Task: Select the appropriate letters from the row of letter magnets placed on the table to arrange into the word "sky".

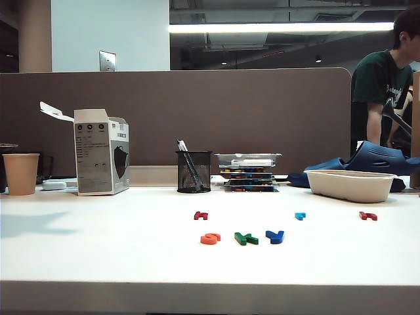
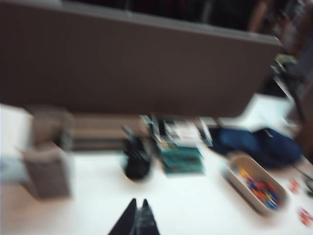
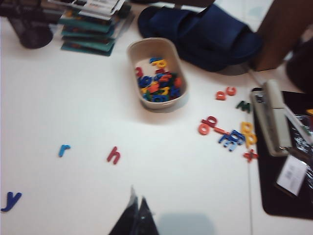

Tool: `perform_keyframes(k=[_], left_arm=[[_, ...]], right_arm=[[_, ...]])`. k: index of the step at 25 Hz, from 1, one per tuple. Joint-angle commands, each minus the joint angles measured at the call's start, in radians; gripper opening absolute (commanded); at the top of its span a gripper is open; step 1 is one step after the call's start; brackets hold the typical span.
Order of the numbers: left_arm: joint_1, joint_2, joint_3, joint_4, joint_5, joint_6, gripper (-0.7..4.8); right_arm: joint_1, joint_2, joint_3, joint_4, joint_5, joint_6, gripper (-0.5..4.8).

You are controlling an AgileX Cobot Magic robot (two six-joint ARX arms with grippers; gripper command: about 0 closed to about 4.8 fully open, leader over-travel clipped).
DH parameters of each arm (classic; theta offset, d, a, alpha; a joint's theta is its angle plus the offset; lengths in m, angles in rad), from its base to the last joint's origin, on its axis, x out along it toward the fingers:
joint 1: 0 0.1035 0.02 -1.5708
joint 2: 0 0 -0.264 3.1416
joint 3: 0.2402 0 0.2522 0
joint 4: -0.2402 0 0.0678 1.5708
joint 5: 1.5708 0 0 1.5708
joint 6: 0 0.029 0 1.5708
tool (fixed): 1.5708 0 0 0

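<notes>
In the exterior view the orange-red S [image 1: 210, 239], green K [image 1: 246, 239] and blue Y [image 1: 275, 237] lay side by side on the table [image 1: 98, 249], spelling the word, so backing away without brushing them seemed wise. The blurred left wrist view showed the left gripper [image 2: 138, 218] with jaws together, empty, above bare table. In the right wrist view the right gripper [image 3: 136, 215] was pinched together, empty, held high above the table, well away from the Y [image 3: 11, 201].

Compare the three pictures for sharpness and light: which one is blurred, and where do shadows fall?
Exterior view: sharp, with a bright ceiling strip and a soft shadow on the table at left. Left wrist view: heavily motion-blurred; the shut left tool and pen cup smear. Right wrist view: mildly soft; a grey shadow lies beside the shut right tool, and the y stays readable.
</notes>
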Motion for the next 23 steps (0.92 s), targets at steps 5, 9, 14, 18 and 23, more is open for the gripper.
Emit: perform_keyframes(k=[5, 9, 14, 18, 23], left_arm=[[0.222, -0.046, 0.116, -0.038, 0.006, 0.131, -0.05], [0.358, -0.087, 0.117, -0.069, 0.025, 0.192, -0.05], [0.484, -0.195, 0.109, -0.175, 0.095, 0.138, -0.05], [0.484, -0.366, 0.012, -0.211, 0.095, 0.137, -0.05], [0.484, -0.592, -0.208, -0.238, 0.093, 0.138, -0.05]], right_arm=[[-0.005, -0.179, -0.165, 0.085, -0.048, 0.064, -0.04], [0.033, -0.251, -0.237, 0.085, -0.044, 0.074, -0.04], [0.048, -0.335, -0.337, 0.114, -0.049, 0.108, -0.04], [0.051, -0.447, -0.45, 0.204, -0.092, 0.157, -0.04], [0.079, -0.533, -0.573, 0.289, -0.143, 0.182, -0.04]])
